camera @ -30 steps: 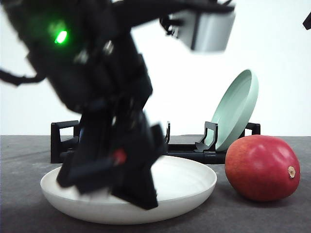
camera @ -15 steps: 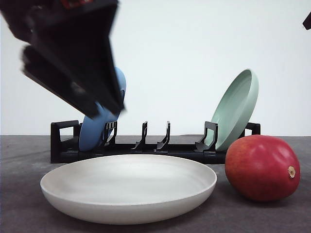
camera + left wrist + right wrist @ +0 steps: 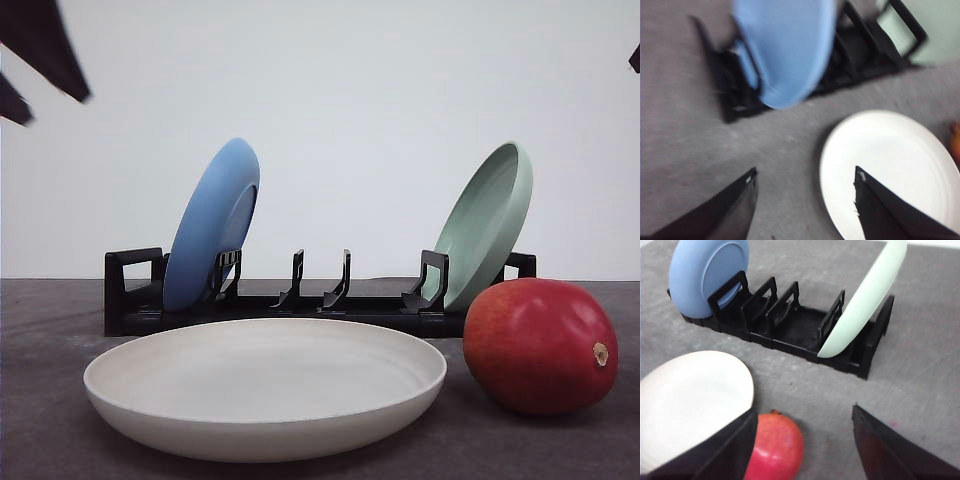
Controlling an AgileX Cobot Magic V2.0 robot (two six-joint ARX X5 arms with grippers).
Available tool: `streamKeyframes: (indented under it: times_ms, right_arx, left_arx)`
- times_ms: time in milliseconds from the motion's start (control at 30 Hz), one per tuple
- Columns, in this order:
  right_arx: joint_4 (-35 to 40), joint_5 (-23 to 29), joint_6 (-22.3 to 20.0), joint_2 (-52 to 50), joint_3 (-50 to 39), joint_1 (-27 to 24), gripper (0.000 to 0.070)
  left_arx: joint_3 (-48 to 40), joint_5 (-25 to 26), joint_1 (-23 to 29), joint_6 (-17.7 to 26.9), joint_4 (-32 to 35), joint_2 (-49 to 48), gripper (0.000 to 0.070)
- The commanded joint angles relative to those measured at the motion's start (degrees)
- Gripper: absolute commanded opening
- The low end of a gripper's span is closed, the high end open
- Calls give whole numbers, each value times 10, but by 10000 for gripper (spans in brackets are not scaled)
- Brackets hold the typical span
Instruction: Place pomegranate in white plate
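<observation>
Pomegranate (image 3: 540, 346) sits on the grey table (image 3: 40, 400), just right of the white plate (image 3: 265, 385). Behind: black rack (image 3: 330, 305) holding blue plate (image 3: 212, 238) left, green plate (image 3: 485, 225) right. Both end effectors, left (image 3: 805, 182) and right (image 3: 805, 420), fingers apart, empty.

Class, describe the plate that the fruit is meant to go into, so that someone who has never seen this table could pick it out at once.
Find the black dish rack standing across the grey table. In front of it the white plate lies flat, with the red pomegranate beside it on the robot's right. Unlike the blue plate and the pale green plate, which stand on edge in the rack, it is cream-white and empty.
</observation>
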Motion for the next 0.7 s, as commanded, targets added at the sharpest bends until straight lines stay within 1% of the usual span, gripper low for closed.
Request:
streamKeyframes:
  times_ms: [0,133,233,300,467,567,600,667]
  right_arx:
    - [1,-10,58,5,10,3,378]
    - [-5,-41,112,25,10,7,378]
    - [-4,-70,144,59,10,20,382]
    - [-3,-71,157,89,10,36,393]
    - [-4,-43,191,181,18,76,406]
    - [-4,-19,198,237,36,98,417]
    - [-4,-6,198,256,44,105,436]
    - [-4,20,195,288,60,119,538]
  left_arx:
    - [-4,18,26,12,5,-8,366]
    - [-21,29,81,14,1,-35,366]
    - [-22,29,99,14,-10,-44,365]
    - [-22,29,101,14,-11,-48,365]
    - [-22,29,101,16,-9,-51,364]
    - [-22,29,101,16,-9,-51,364]
    - [-22,29,101,16,-9,-51,364]
    - [-22,29,101,16,-9,-51,364]
